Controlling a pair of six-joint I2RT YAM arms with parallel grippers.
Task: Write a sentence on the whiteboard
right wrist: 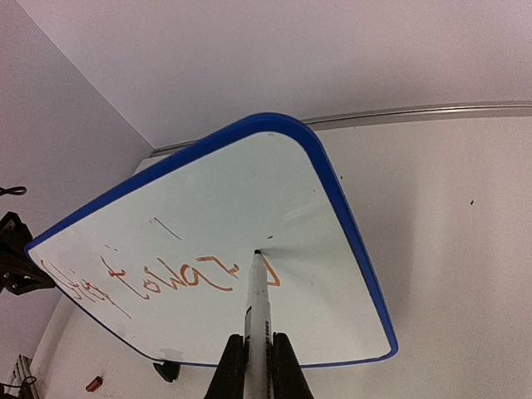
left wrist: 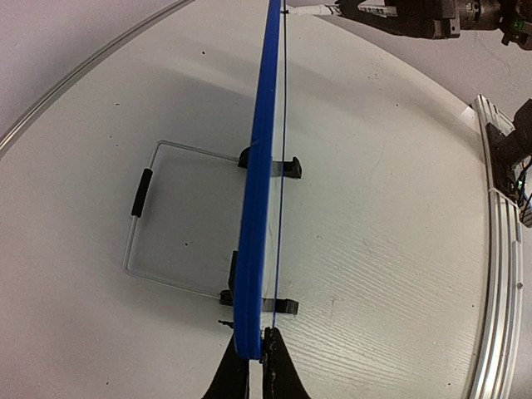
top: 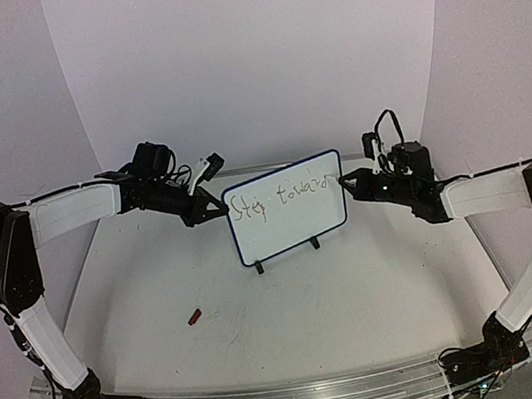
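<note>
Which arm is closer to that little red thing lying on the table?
Left. The left fingers grip the board's left edge, beyond the red thing; the right fingers hold a marker on the board's right side, farther off.

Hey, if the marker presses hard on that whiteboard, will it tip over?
Probably not: the left gripper pinches the whiteboard edge, steadying it. Alone it likely tips easily: thin, upright on two small feet. It looks rigid, so little flexing.
</note>
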